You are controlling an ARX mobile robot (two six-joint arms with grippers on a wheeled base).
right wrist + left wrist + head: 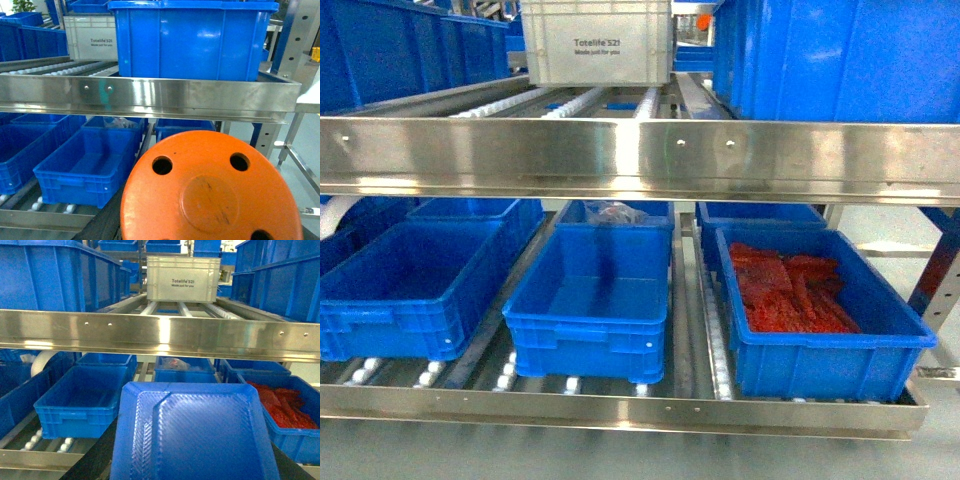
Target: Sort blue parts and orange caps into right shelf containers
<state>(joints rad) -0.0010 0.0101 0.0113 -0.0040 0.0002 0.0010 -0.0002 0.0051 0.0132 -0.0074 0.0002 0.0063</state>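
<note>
A blue part (200,435) with a ridged flat face fills the lower left wrist view, close to the lens. My left gripper (195,462) is shut on it, and dark fingers (97,457) show at its sides. An orange cap (210,190) shows its round end with several holes in the right wrist view, and my right gripper (210,227) is part open around it. Neither gripper appears in the head view. Blue shelf containers stand on the lower shelf: an empty middle one (585,318) and a right one (830,345) holding flat red-orange pieces.
A steel shelf rail (640,150) crosses above the lower bins. A pale grey Totelife crate (595,45) sits on the upper rollers, with a big blue bin (840,60) to its right. Another empty blue bin (390,310) stands at lower left, with more behind it.
</note>
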